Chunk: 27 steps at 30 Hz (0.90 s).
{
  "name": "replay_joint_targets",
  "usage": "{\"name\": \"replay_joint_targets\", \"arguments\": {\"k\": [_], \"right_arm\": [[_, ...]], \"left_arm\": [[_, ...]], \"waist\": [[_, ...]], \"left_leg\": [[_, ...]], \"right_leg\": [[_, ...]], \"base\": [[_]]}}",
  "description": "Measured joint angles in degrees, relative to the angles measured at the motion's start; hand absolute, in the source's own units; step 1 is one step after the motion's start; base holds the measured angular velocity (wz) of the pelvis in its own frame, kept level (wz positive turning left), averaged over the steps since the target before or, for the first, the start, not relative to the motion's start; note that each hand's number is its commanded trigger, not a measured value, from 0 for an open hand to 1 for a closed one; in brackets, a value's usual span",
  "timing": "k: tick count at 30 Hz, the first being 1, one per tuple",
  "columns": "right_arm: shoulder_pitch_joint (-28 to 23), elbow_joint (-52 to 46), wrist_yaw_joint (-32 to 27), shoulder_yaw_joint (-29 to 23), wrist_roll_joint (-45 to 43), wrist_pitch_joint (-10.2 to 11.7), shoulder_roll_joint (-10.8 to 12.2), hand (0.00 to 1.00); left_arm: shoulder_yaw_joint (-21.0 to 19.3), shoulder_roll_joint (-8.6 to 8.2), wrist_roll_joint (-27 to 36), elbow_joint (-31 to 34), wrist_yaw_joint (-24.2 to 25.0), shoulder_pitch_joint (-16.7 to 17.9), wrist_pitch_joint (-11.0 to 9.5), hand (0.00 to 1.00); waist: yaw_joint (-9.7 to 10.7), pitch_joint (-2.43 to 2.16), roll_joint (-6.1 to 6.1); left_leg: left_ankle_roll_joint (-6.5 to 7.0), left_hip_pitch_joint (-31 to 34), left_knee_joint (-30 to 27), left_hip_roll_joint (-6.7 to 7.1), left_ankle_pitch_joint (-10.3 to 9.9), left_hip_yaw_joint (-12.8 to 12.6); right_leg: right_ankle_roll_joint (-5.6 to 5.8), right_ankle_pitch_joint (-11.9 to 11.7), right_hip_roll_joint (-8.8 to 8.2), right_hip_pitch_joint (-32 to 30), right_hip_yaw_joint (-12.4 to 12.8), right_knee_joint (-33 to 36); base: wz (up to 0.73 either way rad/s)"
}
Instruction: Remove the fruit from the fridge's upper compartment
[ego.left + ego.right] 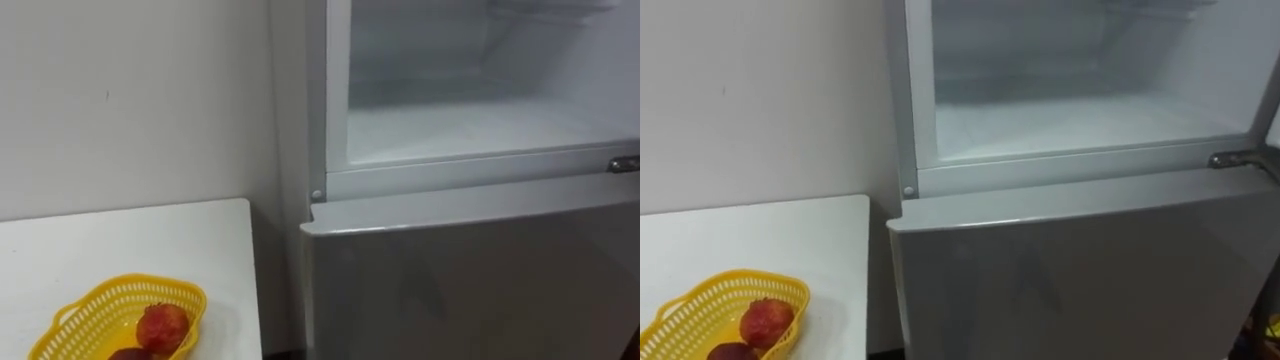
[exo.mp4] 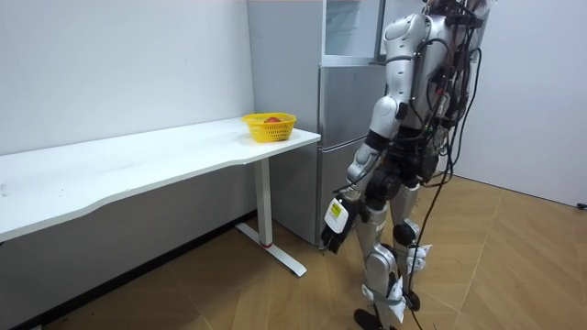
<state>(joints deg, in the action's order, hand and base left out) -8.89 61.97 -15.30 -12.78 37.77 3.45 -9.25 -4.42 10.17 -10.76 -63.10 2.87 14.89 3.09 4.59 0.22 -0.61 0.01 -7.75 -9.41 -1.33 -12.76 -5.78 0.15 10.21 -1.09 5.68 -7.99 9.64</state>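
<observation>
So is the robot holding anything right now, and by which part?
Nothing visibly: its left hand hangs open and empty at its side, before the tall grey fridge.

The fridge [image 1: 470,280] door at five o'clock looks like smooth grey painted metal with a dull sheen. The upper compartment [image 1: 480,125] at one o'clock is smooth white plastic, faintly glossy, and the hinge [image 1: 623,164] at three o'clock is bright metal. The basket [image 1: 120,283] at seven o'clock is yellow plastic lattice, on a matt white tabletop [image 1: 120,245]. The floor [image 2: 514,266] is lightly glossy wood.
</observation>
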Motion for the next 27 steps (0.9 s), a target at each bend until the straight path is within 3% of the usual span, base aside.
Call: {"name": "replay_joint_targets", "arguments": {"k": [4, 11, 15, 20, 22, 27], "right_arm": [[0.1, 2.0, -0.3, -7.1, 14.2, -2.1, 0.1, 0.0], [1.0, 2.4, -3.5, -19.6, 36.9, -2.1, 0.2, 0.0], [1.0, 0.3, -6.1, -24.3, 42.2, -1.5, 0.3, 0.0], [0.8, -15.0, -11.0, -26.9, 45.1, 0.4, 0.1, 0.0], [1.4, -20.0, -12.9, -28.6, 45.1, 1.1, -1.7, 0.0], [3.4, -28.8, -17.7, -34.3, 44.2, 2.3, -4.6, 0.0]], "left_arm": [[-0.9, -0.2, -0.1, 0.4, 0.0, 1.1, 1.6, 0.0], [-6.9, -0.47, 0.0, 3.7, 0.0, 2.8, 1.9, 0.0], [-7.4, -0.51, 2.3, 5.2, -0.1, 3.0, 1.9, 0.0], [-9.4, -0.48, 3.5, 8.4, -0.1, 3.7, 1.8, 0.0], [-9.8, -0.38, 4.0, 9.5, -0.1, 3.7, 1.1, 0.0], [-11.3, -0.39, 3.8, 11.0, -0.1, 4.2, 1.0, 0.0]], "waist": [[0.1, -0.03, -0.01], [1.5, -0.03, -0.03], [2.5, -0.23, -0.39], [3.2, -0.12, -0.64], [4.2, -0.33, -1.21], [5.5, -0.22, -2.73]], "left_leg": [[0.0, -0.1, 0.0, 0.06, 0.0, 0.7], [0.0, 0.2, -0.3, 0.17, 0.0, 1.4], [0.0, 0.0, -0.2, 0.36, 0.0, 1.4], [-0.01, 0.4, 0.0, 0.41, 0.0, 0.1], [-0.01, 0.4, 0.0, 0.42, 0.0, 0.0], [-0.01, 0.7, 0.0, 0.45, 0.0, 0.0]], "right_leg": [[-0.03, 0.1, 0.03, 0.2, -0.1, 0.0], [0.01, 0.6, -0.2, 0.2, -1.1, 0.2], [0.04, 1.6, -0.62, -0.8, -1.1, 1.9], [-0.06, 2.4, -0.68, -2.9, 0.2, 4.2], [0.0, 2.4, -0.74, -2.7, 0.0, 3.9], [-0.01, 2.4, -0.68, -2.8, 0.1, 4.1]], "base": [[0.04], [0.08], [0.02], [-0.16], [0.06], [0.0]]}}
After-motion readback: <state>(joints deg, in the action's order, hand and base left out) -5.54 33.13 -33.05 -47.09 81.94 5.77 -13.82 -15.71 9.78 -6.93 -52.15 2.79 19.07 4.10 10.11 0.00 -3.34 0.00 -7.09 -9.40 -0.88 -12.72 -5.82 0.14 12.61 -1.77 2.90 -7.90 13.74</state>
